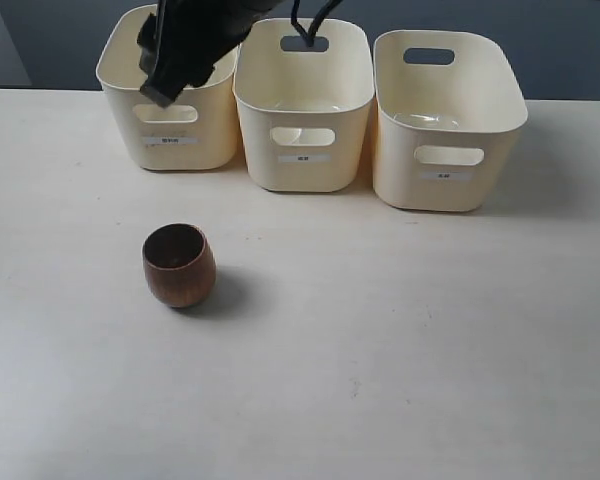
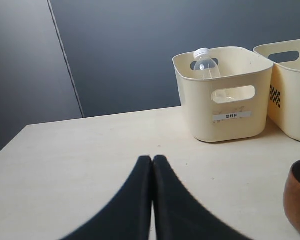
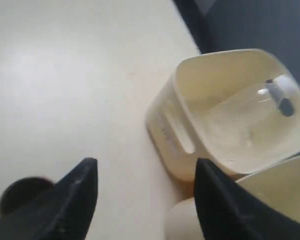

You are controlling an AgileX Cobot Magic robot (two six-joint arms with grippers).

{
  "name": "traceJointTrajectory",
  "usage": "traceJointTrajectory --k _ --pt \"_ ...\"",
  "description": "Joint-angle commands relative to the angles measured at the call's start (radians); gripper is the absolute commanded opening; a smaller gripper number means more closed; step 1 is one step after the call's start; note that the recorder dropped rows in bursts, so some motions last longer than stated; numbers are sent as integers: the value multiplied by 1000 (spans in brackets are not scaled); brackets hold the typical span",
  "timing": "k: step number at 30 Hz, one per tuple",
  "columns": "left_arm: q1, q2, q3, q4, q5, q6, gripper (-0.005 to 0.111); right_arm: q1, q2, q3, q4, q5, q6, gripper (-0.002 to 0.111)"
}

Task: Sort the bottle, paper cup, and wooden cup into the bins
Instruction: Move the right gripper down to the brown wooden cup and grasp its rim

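The dark-brown wooden cup (image 1: 179, 264) stands upright on the table in front of the left bin (image 1: 170, 130); its side shows in the left wrist view (image 2: 297, 202). The clear bottle (image 2: 206, 62) with a white cap sits inside that left bin (image 2: 225, 107), and the right wrist view shows it from above (image 3: 250, 120). My right gripper (image 3: 145, 165) hangs open and empty high over the left bin's front (image 1: 162, 85). My left gripper (image 2: 152, 159) is shut on nothing, well above the table, left of the cup. I cannot make out the paper cup.
The middle bin (image 1: 303, 150) and right bin (image 1: 445, 165) stand close beside the left one along the table's back. A pale rounded shape (image 3: 182, 222) lies by my right gripper's finger; I cannot tell what it is. A dark wall rises behind.
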Motion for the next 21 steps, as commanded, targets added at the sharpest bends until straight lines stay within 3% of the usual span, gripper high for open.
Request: traceJointTrajectory --k 1,5,21 --pt "0 -5 2 0 -7 -2 0 5 -16 -5 167 267 -167 56" --pt "0 -5 2 0 -7 -2 0 5 2 -3 198 358 -183 56" --pt "0 -5 2 0 -7 -2 0 5 74 -3 230 401 -185 56"
